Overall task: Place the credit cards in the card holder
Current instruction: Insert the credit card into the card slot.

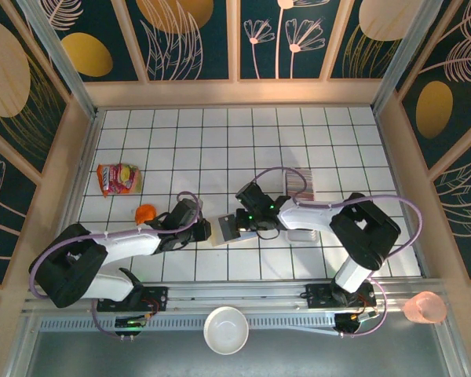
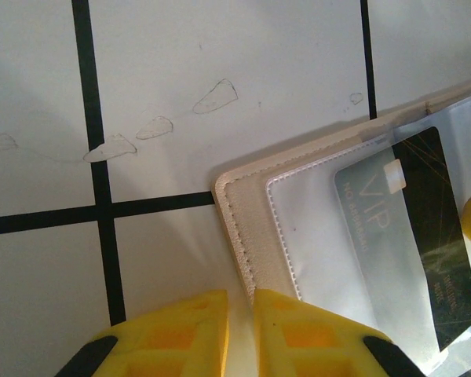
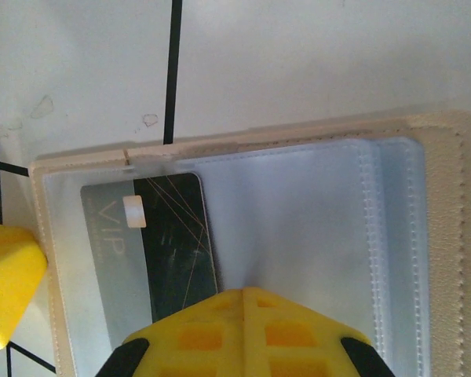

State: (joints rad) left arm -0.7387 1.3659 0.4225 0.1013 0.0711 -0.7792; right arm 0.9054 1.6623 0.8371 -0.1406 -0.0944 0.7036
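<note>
The right gripper (image 3: 245,292), fingers pressed together, rests on the clear sleeves of the open card holder (image 3: 447,236), with the dark VIP card (image 3: 169,243) under the film at its 10 o'clock. The left gripper (image 2: 241,294) seems to pinch the holder's tan edge, the holder lying toward its 1 o'clock. If that pinch slips, pushing the card likely drags the holder or buckles the sleeve.

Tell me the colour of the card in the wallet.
The card is grey and black with gold lines; right wrist view.
</note>
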